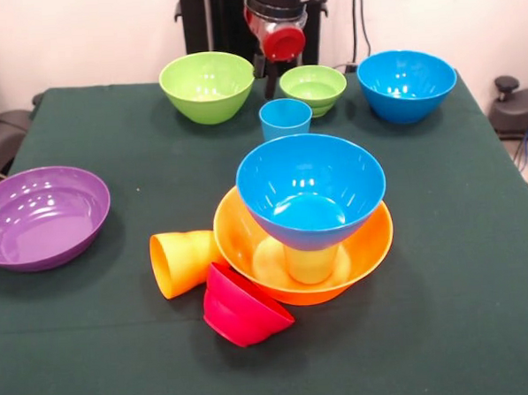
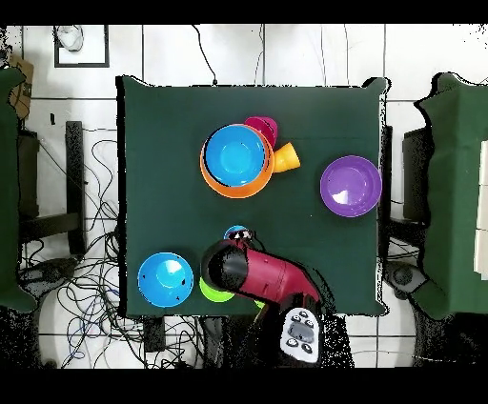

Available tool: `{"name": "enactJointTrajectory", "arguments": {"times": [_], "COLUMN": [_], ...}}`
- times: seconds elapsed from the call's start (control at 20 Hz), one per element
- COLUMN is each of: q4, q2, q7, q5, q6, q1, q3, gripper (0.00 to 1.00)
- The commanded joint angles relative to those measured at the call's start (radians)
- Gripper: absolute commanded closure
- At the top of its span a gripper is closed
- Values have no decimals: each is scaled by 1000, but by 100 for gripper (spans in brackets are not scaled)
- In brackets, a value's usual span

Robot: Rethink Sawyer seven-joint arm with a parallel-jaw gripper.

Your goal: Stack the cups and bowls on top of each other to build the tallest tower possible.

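Observation:
A big orange bowl (image 1: 364,245) sits mid-table with a yellow-orange cup (image 1: 310,264) standing in it and a blue bowl (image 1: 311,191) resting on that cup. The pile also shows in the overhead view (image 2: 236,157). An orange cup (image 1: 183,259) lies on its side left of it. A small red bowl (image 1: 243,306) leans tilted on the orange bowl's rim. A blue cup (image 1: 286,118) stands upright behind the pile. My gripper (image 1: 270,77) hangs just behind the blue cup, between the large green bowl (image 1: 207,85) and the small green bowl (image 1: 313,89). Its jaws are in view.
A second blue bowl (image 1: 407,84) stands at the far right, and it also shows in the overhead view (image 2: 165,279). A wide purple bowl (image 1: 39,216) sits at the left edge. In the overhead view the arm (image 2: 262,274) covers the large green bowl.

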State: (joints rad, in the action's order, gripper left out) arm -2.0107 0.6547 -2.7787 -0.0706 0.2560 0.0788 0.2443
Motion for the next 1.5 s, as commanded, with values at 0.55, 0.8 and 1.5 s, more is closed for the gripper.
{"name": "enactJointTrajectory", "arguments": {"times": [0.55,0.8,1.5], "q4": [58,70,52], "q2": [-113,-139,-126], "q7": [-43,-13,-1], "q5": [13,36,58], "q6": [-113,-122,-127], "q1": [-37,-24,-20], "q3": [-109,-110,-108], "gripper": [0,0,0]}}
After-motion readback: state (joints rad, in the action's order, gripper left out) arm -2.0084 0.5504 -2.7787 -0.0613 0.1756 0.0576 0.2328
